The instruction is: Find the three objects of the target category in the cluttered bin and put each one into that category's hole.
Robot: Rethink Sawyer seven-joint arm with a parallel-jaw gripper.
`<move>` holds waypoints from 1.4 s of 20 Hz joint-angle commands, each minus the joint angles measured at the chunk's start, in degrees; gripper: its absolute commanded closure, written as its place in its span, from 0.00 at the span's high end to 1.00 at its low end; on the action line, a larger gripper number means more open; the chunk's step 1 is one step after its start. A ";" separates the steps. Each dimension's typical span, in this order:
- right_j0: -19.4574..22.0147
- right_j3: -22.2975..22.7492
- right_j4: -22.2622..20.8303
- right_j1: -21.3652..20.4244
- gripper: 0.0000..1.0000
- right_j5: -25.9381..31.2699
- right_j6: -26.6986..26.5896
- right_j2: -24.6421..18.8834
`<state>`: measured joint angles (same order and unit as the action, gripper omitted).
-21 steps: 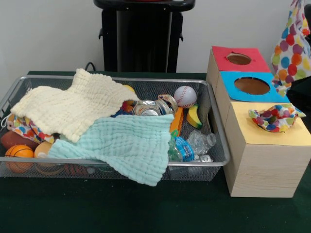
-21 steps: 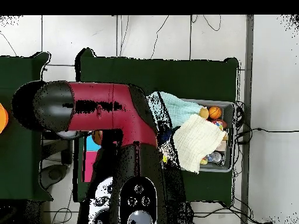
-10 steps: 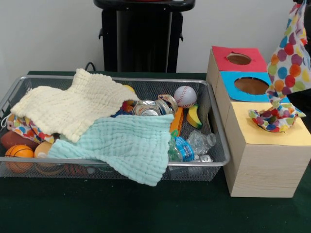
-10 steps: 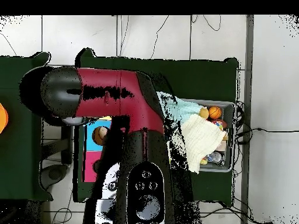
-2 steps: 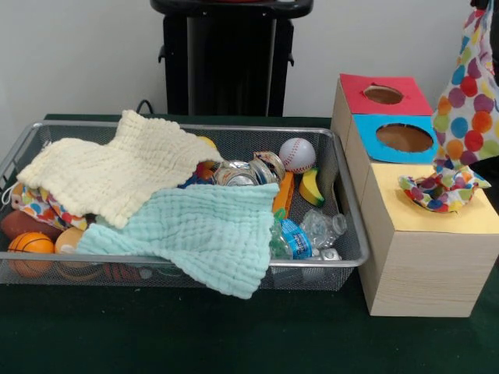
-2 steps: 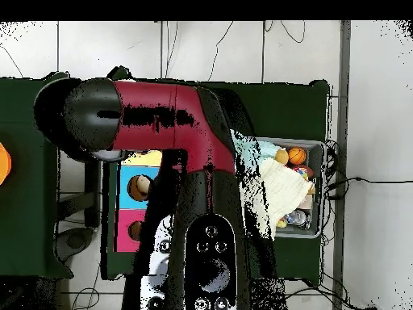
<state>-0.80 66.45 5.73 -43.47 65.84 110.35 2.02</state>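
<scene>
Dangling at the right edge of the front view, one spotted cloth (image 5: 470, 86) hung above the row of boxes, its lower tip just over the blue box (image 5: 362, 125) and the yellow box (image 5: 421, 249). A second spotted cloth (image 5: 440, 189) sat crumpled on the yellow box right where the hole should be, bunched up on top rather than swallowed. My gripper was out of sight in both views, so honestly I couldn't tell if it was spread, pressed together or pinching that hanging cloth. The overhead view only showed my arm (image 6: 173, 129) covering that whole area.

My worries:
- The crumpled cloth looked like it was plugging the hole, so another one dropped there could just pile up and slide off the box.
- The hanging cloth was floppy and off to the side, so a release could land it on the blue box or off the far edge.
- What looked like a third spotted piece (image 5: 35, 204) was peeking out in the bin (image 5: 343, 195) under the cream towel (image 5: 117, 171), beside the mint towel (image 5: 203, 234). Grabbing it could snag a towel too.
</scene>
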 commanded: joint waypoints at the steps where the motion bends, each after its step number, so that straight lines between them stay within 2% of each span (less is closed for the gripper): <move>1: 1.97 -2.33 -3.17 4.74 0.00 4.22 1.88 -2.68; 4: 2.48 -1.20 -4.10 5.75 0.00 2.55 0.08 -2.55; 9: 3.68 3.50 -4.14 6.91 0.00 -5.59 -1.77 -3.42; 14: 2.91 3.51 -4.64 7.39 0.00 -6.18 -0.62 -3.17; 22: 2.87 7.65 -4.86 6.77 0.00 -10.64 -0.12 -3.26; 24: 2.21 8.16 -4.68 6.53 0.00 -10.82 1.02 -2.97; 28: 0.25 6.47 -4.10 5.08 0.00 -5.68 4.16 -1.72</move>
<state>0.27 66.45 3.49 -38.52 58.20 110.35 2.04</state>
